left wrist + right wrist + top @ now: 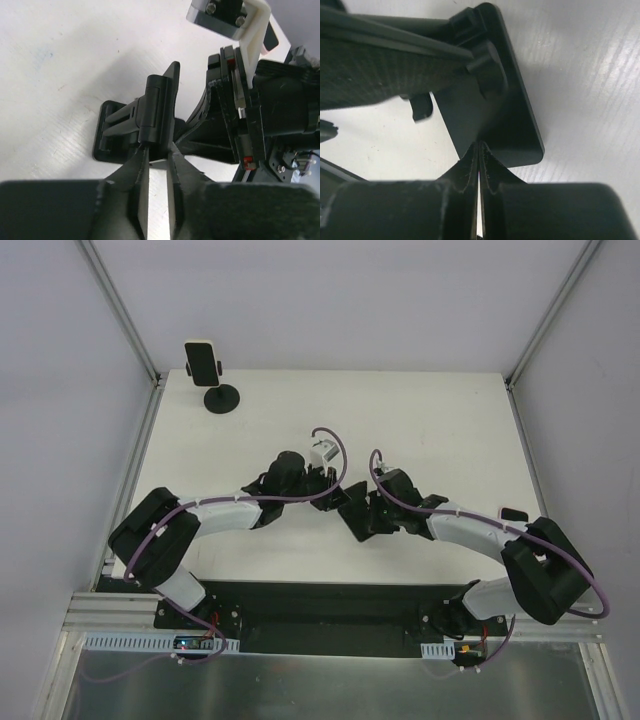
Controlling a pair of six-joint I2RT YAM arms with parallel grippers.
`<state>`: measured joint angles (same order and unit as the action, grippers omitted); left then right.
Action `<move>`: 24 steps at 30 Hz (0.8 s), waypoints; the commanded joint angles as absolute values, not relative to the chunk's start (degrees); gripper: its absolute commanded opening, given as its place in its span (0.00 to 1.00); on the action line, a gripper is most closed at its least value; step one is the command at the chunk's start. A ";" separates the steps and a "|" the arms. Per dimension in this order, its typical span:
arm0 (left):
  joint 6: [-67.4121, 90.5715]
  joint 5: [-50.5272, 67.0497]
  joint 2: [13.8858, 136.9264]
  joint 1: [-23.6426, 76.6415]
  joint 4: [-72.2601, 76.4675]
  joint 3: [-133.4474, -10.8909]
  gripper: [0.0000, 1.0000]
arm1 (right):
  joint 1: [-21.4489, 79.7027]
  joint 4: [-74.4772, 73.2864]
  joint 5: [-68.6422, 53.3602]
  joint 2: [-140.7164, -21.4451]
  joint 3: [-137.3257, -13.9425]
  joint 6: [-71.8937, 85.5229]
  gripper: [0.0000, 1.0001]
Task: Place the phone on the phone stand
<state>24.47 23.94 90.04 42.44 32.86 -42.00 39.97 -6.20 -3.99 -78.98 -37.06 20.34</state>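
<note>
One phone (201, 360), white-edged: upright on round-base stand (221, 398), far left corner of tabletop (450, 420). One black folding stand (155, 107): tabletop centre. Left gripper (159, 156): narrow, pinching folding stand's hinged arm. Right gripper (479, 150): fully closed, tips at stand's base plate edge.

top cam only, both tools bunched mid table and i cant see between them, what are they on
Observer: A black folding stand; the left tool pinches it at the hinge.
Operator: and the right tool
Observer: The right tool is shut, its tips at the edge of one of the stand's plates.
Operator: stand folded or open
Observer: Part open: the raised plate stands at an angle from the flat plate.
</note>
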 commanded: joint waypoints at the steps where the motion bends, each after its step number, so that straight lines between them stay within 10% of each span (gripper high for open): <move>1: 25.93 26.98 91.41 42.89 34.02 -44.47 0.02 | 39.81 -4.48 -5.01 -80.15 -39.46 20.04 0.01; 24: 28.32 23.94 85.01 43.59 21.98 -45.62 0.00 | 39.73 -6.32 -5.81 -69.63 -32.52 18.37 0.01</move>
